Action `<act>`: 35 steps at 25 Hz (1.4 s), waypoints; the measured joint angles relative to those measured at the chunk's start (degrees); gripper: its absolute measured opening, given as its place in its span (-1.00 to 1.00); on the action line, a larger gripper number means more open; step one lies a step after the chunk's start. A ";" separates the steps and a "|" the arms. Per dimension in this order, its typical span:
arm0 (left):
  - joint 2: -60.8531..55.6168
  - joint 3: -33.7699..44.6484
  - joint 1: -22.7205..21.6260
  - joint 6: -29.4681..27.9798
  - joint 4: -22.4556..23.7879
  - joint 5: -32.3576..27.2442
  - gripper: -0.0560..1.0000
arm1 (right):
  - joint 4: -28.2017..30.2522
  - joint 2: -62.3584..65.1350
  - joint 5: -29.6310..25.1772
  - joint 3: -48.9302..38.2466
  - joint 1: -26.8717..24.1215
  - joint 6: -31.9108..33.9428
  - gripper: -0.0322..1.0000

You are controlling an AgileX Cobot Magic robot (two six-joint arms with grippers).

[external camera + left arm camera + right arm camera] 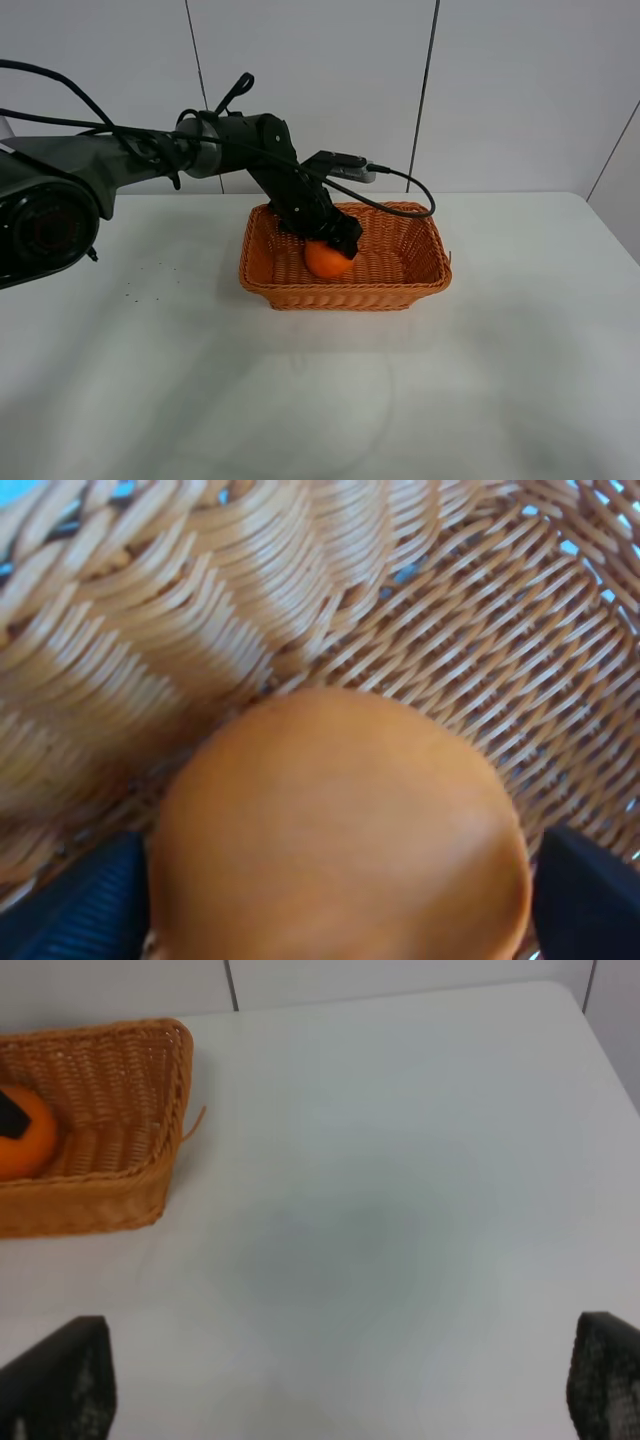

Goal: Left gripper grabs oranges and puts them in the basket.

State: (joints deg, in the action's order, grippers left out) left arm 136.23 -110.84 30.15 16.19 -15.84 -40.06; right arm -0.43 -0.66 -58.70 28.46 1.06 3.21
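Over the left half of the basket [345,297], the left gripper [340,238] is held pointing steeply down; its arm is stretched in from the left of the exterior view and bent at the wrist above the back rim; a black cable [405,190] is looped from the wrist over the basket's rear edge. The orange [327,260] is clasped between the jaws, which are closed against its two sides; in the left wrist view the dark fingers [85,900] are seen pressed to either flank of the fruit, with woven wall and floor close behind it. The orange is placed inside the basket, toward its left front; whether it is resting on the weave or held just above it cannot be told; its top is hidden by the gripper. The basket is set on the white table [180,380], near the back edge and the grey wall panels [310,60]. Well apart from the basket, the right gripper [330,1390] is held above the tabletop, its fingers [60,1380] spread wide.
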 joint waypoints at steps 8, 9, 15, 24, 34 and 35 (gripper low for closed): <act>-0.97 -2.04 0.00 0.22 0.50 -1.28 0.83 | 0.00 0.00 0.00 0.00 0.00 0.00 0.41; -1.27 -3.05 0.00 0.22 0.94 -1.94 0.84 | 0.00 0.00 0.00 0.00 0.00 0.00 0.41; -2.22 -8.50 0.00 -2.73 7.60 -8.16 0.85 | 0.00 0.00 0.00 0.00 0.00 0.00 0.41; -5.84 -8.85 -2.58 -7.47 17.86 -14.16 0.85 | 0.00 0.00 0.00 0.00 0.00 0.00 0.41; -15.71 -8.85 -18.16 -10.04 22.57 -18.68 0.85 | 0.00 0.00 0.00 0.00 0.00 0.00 0.41; -16.88 -8.85 -20.24 -10.08 22.70 -18.89 0.85 | 0.00 0.00 0.00 0.00 0.00 0.00 0.41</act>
State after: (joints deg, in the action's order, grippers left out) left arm 119.34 -119.70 9.90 6.10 6.86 -58.96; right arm -0.43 -0.66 -58.70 28.46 1.06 3.21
